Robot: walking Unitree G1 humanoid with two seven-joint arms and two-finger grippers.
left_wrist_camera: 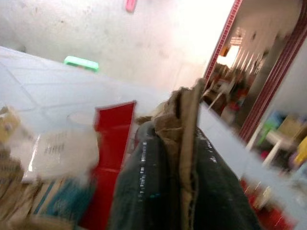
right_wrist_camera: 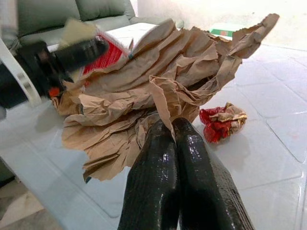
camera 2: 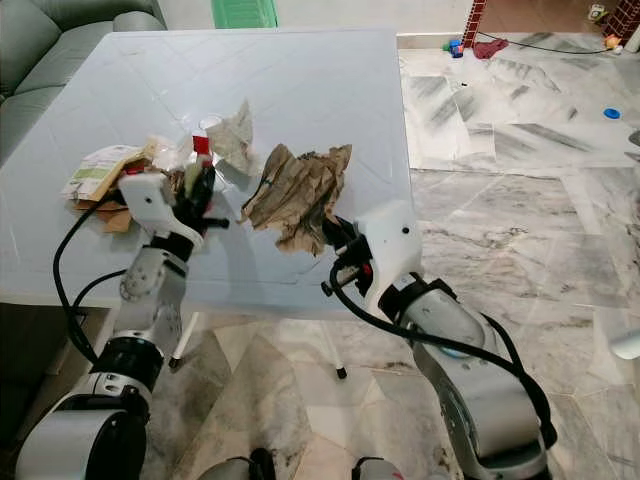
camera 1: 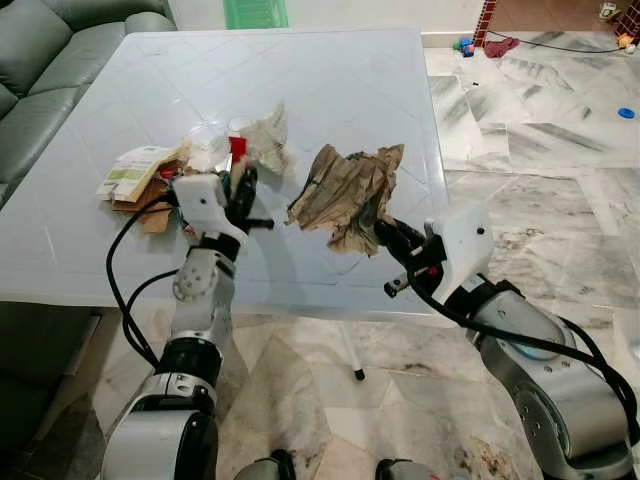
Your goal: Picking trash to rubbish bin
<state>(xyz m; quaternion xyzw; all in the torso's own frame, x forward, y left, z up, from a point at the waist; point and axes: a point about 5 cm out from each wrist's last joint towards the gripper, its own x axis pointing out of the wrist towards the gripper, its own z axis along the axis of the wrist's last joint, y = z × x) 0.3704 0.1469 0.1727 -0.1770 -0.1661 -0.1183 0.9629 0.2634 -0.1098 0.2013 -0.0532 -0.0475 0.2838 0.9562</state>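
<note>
At the near edge of the white table, a large sheet of crumpled brown paper is held up by the right gripper; its fingers are pressed together on a fold of the sheet's near edge, seen clearly in the right wrist view. The left gripper is raised at the near left, and in its wrist view the fingers are pinched on a strip of torn brown cardboard. The remaining trash is piled far-left of the grippers: a printed paper carton, a red-and-white wrapper and a crumpled pale paper. No rubbish bin can be made out, so a carry is judged to be pending. Risks: the brown paper is gripped by one thin fold only, so it could tear or slide out once the arm swings or the robot walks; the hanging sheet could also drag across the pile and sweep pieces off the table edge. The cardboard strip is narrow and could slip sideways out of the left pinch. A small red crumpled wrapper on the table beyond the sheet is shown by the right wrist view but is hidden by the paper in the head views; the head views alone give the layout of both arms against the table.
</note>
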